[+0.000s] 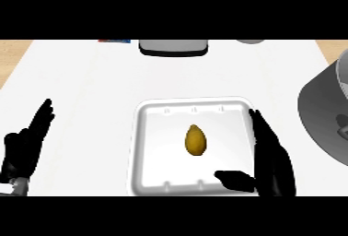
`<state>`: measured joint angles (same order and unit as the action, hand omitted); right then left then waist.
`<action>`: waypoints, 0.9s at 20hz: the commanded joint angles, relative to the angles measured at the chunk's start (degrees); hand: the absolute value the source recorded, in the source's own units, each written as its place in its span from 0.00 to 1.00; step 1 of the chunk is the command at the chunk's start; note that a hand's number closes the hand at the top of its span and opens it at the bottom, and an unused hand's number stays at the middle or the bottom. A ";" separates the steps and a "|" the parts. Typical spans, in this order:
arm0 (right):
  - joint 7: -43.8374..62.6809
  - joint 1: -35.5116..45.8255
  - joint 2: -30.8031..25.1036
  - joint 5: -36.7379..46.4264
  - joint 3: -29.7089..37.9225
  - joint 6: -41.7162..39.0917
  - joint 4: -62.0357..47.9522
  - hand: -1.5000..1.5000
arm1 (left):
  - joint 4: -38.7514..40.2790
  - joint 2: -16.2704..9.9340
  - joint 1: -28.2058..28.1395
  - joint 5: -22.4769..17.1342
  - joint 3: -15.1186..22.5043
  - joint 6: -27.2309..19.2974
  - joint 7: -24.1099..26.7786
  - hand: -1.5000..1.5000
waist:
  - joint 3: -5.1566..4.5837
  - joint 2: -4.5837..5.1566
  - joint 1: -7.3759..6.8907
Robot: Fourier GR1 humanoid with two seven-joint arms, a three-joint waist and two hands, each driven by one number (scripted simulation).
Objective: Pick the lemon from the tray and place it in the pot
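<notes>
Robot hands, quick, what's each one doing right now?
Left robot hand: open, fingers up, holding nothing.
Right robot hand: open over the tray's right edge, holding nothing.

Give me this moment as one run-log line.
lemon: lying in tray, not grasped | right hand: open, over tray's right rim | left hand: open, resting at left edge | pot: right

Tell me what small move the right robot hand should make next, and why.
Probably slide the right robot hand left toward the lemon. The lemon lies untouched mid-tray, while the open hand sits over the tray's right edge, thumb pointing inward, not yet around it. The pot waits to the right.
</notes>
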<state>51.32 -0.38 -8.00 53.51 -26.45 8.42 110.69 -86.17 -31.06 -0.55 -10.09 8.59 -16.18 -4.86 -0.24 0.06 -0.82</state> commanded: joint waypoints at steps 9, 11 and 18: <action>21.90 20.74 7.89 -15.43 4.92 -26.82 -14.55 0.00 | -1.33 0.26 -1.48 0.11 -0.62 1.36 0.18 0.50 | 0.18 0.12 -0.99; 23.66 23.64 7.92 -18.25 3.20 -24.88 -17.93 0.00 | -2.27 0.72 -1.05 0.85 0.26 1.21 -1.21 0.50 | 0.21 0.06 -0.91; 24.27 27.82 7.96 -21.01 4.00 -26.35 -24.58 0.00 | -2.02 0.03 -1.63 0.14 -2.34 2.70 -1.93 0.50 | 0.20 -0.07 0.00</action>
<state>65.08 24.06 -0.79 33.94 -22.17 -13.04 89.28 -88.02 -30.56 -1.60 -8.96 7.53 -14.83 -6.17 -0.05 0.06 -1.14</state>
